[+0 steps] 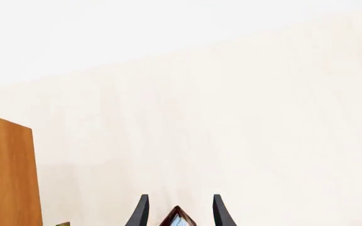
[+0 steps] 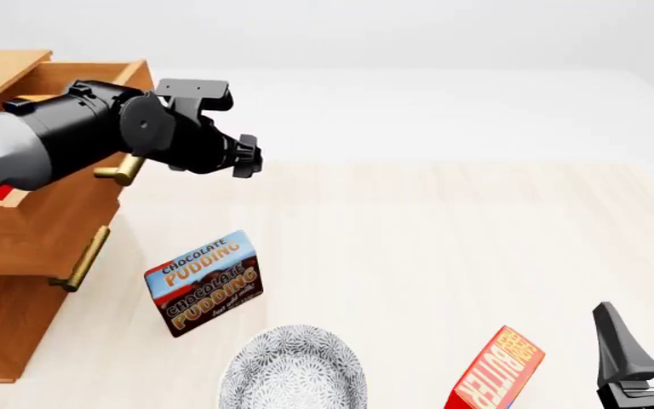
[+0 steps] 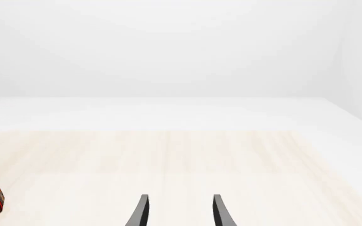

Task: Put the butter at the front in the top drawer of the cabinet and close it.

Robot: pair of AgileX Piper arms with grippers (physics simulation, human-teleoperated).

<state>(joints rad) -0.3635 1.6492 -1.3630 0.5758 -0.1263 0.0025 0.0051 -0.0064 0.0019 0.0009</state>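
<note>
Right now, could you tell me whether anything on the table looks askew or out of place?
Yes. The chocolate pudding box stands tilted beside the cabinet, and the butter near the right gripper leans too. The top drawer is pulled open, with something red inside.

Table (image 2: 441, 256): pale wood with a faint lengthwise grain, filling the lower two thirds of the front view; bare across the centre and right.
Table's far edge: a straight line across the middle of the right wrist view, where the wood meets a plain white floor (image 3: 168, 113).
Backdrop (image 2: 418, 34): a featureless off-white wall across the top of the frame, with a seam where it meets the floor and no window to be seen.
Light: soft, even, with only faint shadows on the wood.
</note>
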